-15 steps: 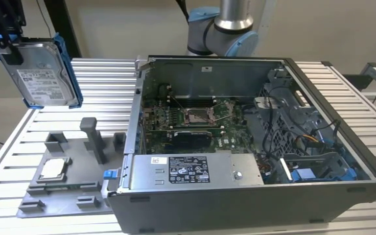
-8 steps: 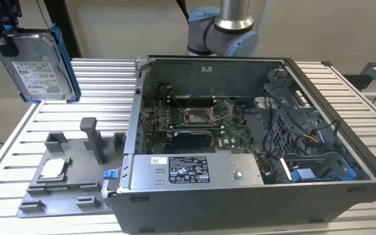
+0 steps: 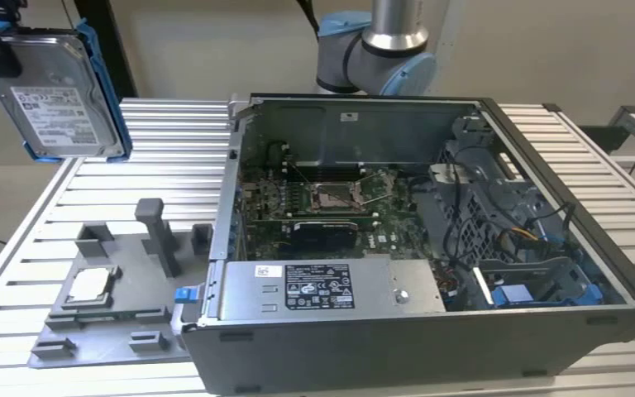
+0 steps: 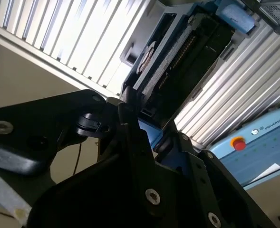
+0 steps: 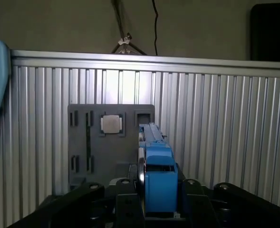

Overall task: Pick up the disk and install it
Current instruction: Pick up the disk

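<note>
Disk [image 3: 59, 91] is off the counter [image 3: 163, 132] and held high at the exterior view's left. It stands upright with its label face out, well apart from the open computer case [image 3: 428, 331]. The jaws are pinched on the disk's blue frame. The first wrist view shows it edge-on [image 5: 158, 185], with a black finger [image 5: 124, 186] pressed against each side. The step in hand reads as the carry toward the case. To do it well, my judgement is: keep the drive square in the grip, since the hold is on plastic rails rather than on metal. Clear the case's upright wall before lowering. Line the frame's long edges up with the blue cage [image 3: 516, 294] at the exterior view's right, which looks like the seat, and keep off the loose cables [image 3: 516, 236] beside it. Materials: the disk has a silver-grey cast metal body, a matte white label and a smooth blue moulded frame. In the second wrist view a dark underside with a row of connector pins [image 4: 178, 61] shows. The counter is ribbed aluminium slats, bright and reflective. A grey moulded fixture tray [image 3: 108, 331] lies on it, with posts and slots, and a small square silver chip [image 3: 88, 284] sits in one pocket. The case is grey sheet steel. Inside it are a green motherboard [image 3: 317, 207] and a boxy grey power supply [image 3: 329, 285] along the near wall.
</note>
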Robot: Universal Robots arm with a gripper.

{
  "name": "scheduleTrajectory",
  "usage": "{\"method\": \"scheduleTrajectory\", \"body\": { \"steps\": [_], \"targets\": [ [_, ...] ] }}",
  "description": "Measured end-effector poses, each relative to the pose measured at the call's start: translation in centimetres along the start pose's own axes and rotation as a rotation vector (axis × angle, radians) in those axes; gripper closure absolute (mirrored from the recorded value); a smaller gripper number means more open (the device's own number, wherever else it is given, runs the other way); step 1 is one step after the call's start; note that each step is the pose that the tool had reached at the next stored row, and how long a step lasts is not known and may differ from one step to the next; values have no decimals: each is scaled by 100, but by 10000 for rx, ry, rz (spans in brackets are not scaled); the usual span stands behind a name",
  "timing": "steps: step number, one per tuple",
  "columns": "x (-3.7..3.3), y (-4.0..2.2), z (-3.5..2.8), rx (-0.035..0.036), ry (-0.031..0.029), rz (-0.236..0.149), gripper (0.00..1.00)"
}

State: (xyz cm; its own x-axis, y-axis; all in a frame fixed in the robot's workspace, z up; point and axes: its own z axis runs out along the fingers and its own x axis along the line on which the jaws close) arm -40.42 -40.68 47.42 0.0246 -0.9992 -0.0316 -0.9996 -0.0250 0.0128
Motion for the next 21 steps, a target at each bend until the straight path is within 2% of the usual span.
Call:
{"method": "scheduleTrajectory", "body": {
  "steps": [9,21],
  "targets": [
    [-6,1,-179,0,2,0,100],
    [-6,2,-182,1,1,-1,100]
  ]
}}
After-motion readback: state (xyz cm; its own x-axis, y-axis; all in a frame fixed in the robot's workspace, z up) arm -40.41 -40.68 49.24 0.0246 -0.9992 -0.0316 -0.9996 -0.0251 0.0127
